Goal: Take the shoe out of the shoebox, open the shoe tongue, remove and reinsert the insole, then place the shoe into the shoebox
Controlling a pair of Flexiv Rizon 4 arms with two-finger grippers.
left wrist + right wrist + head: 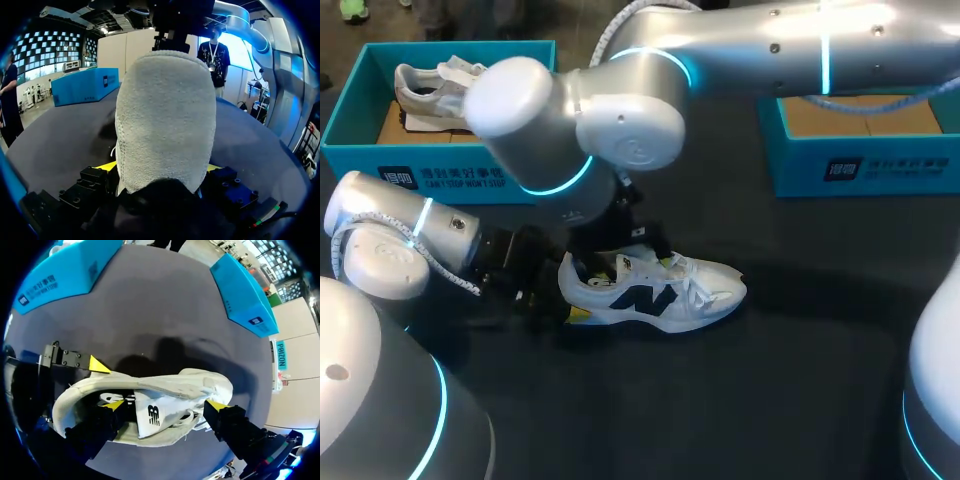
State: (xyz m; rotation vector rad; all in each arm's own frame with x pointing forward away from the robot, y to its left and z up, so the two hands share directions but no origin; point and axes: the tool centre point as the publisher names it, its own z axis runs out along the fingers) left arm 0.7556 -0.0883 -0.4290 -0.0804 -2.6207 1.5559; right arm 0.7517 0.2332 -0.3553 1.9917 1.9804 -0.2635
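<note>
Our left gripper [160, 166] clamped the shoe [660, 295] by its heel at nine o'clock, probably steadying it; our right gripper [166, 405] hung wide open astride the tongue [150, 415].

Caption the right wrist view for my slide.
Right gripper open, one finger inside white navy-logo sneaker; left gripper clamps its heel.
</note>
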